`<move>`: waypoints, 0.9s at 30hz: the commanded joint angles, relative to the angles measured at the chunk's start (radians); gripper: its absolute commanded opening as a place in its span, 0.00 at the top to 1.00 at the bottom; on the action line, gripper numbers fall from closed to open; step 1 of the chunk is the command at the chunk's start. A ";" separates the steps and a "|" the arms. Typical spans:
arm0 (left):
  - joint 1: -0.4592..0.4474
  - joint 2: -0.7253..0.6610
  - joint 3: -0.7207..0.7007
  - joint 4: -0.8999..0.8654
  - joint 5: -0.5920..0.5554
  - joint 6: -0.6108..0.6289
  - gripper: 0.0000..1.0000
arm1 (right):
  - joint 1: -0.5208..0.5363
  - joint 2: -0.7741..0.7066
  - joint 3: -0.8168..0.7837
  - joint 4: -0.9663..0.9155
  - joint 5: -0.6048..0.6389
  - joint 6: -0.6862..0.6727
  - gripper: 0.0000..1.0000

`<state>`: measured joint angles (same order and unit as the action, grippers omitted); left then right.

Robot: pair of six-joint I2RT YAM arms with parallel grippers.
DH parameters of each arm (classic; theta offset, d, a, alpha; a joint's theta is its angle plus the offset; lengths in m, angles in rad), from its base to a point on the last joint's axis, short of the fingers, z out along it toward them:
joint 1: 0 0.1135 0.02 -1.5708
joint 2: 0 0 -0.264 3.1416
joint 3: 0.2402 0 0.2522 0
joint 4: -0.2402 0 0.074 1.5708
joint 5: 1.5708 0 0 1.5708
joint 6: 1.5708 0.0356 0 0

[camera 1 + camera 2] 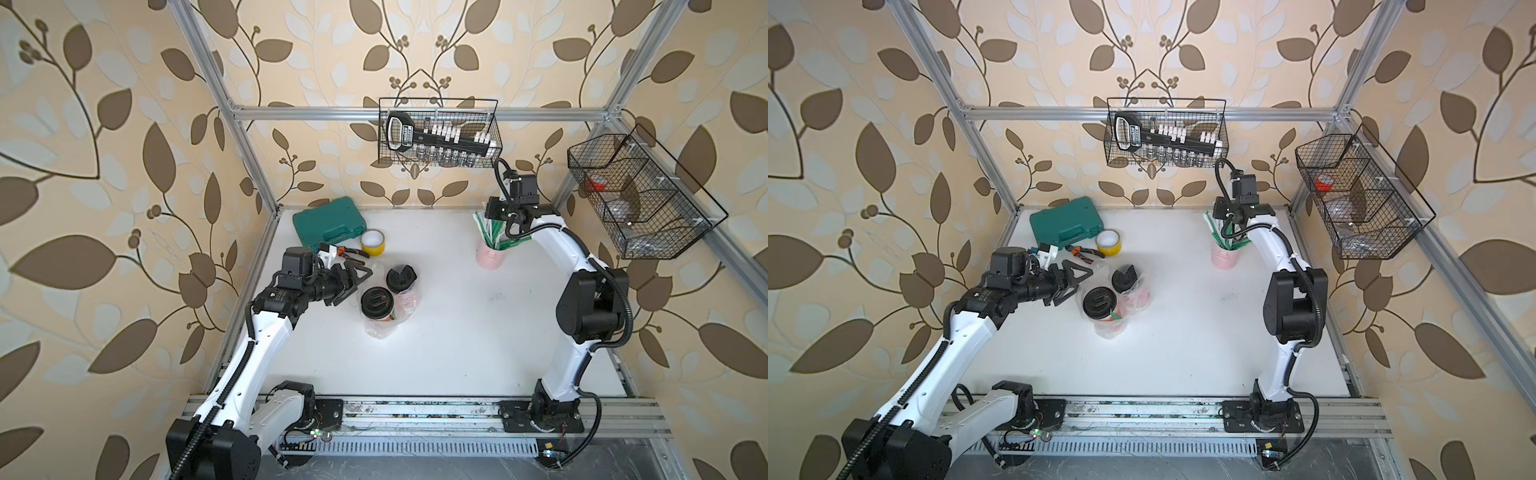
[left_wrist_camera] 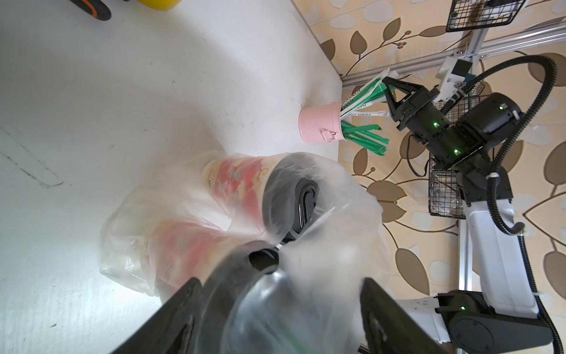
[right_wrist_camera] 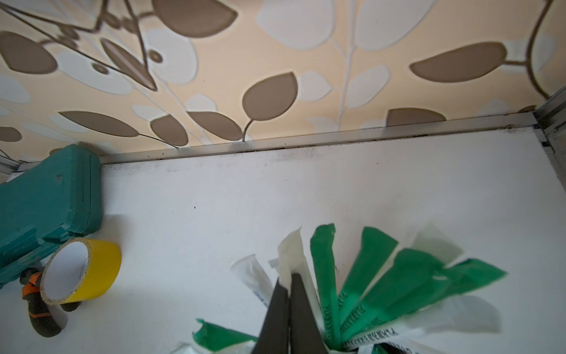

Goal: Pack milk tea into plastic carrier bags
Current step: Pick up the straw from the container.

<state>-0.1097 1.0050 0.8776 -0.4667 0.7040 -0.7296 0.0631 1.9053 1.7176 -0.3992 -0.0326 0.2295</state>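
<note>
This was a robotics lab cell: an aluminium frame [image 1: 374, 111] carried leaf-printed wallpaper [image 1: 104, 174] around a white table [image 1: 457, 340]. A left arm [image 1: 266, 336] and a right arm [image 1: 557, 241] stood on a metal rail [image 1: 415, 409] at its front edge. A wire basket [image 1: 436, 99] of tools hung from the frame.

A thin, crinkly clear plastic bag [image 2: 128, 263] wraps two printed paper cups [image 2: 235, 180] with glossy black plastic lids [image 1: 377, 302] on a matt, scuffed white table [image 1: 457, 332]; at eleven o'clock, a glossy yellow tape roll [image 3: 101, 266].
</note>
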 commanded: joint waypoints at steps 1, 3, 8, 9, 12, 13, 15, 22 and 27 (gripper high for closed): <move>0.010 -0.017 0.020 -0.004 0.006 0.019 0.19 | -0.002 -0.076 -0.027 0.003 0.028 -0.024 1.00; 0.010 -0.017 0.017 -0.003 0.006 0.019 0.19 | -0.002 -0.108 -0.040 0.002 0.041 -0.036 1.00; 0.010 -0.017 0.012 0.004 0.006 0.018 0.19 | -0.011 -0.195 -0.073 -0.004 0.037 -0.061 1.00; 0.010 -0.016 0.012 0.005 0.007 0.018 0.19 | -0.015 -0.214 -0.080 -0.004 0.032 -0.061 1.00; 0.010 -0.016 0.011 0.009 0.009 0.017 0.19 | -0.017 -0.272 -0.108 0.015 0.026 -0.061 1.00; 0.010 -0.014 0.011 0.009 0.009 0.016 0.19 | -0.017 -0.290 -0.125 0.039 0.013 -0.061 1.00; 0.010 -0.013 0.011 0.011 0.009 0.016 0.19 | -0.017 -0.319 -0.162 0.104 -0.028 -0.057 1.00; 0.010 -0.005 0.021 0.010 0.012 0.016 0.19 | -0.013 -0.497 -0.181 0.270 -0.191 0.059 1.00; 0.011 0.013 0.033 0.013 0.017 0.017 0.19 | 0.032 -0.671 -0.249 0.349 -0.296 0.150 1.00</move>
<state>-0.1097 1.0092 0.8776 -0.4675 0.7044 -0.7300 0.0654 1.3270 1.5040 -0.1596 -0.2180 0.3046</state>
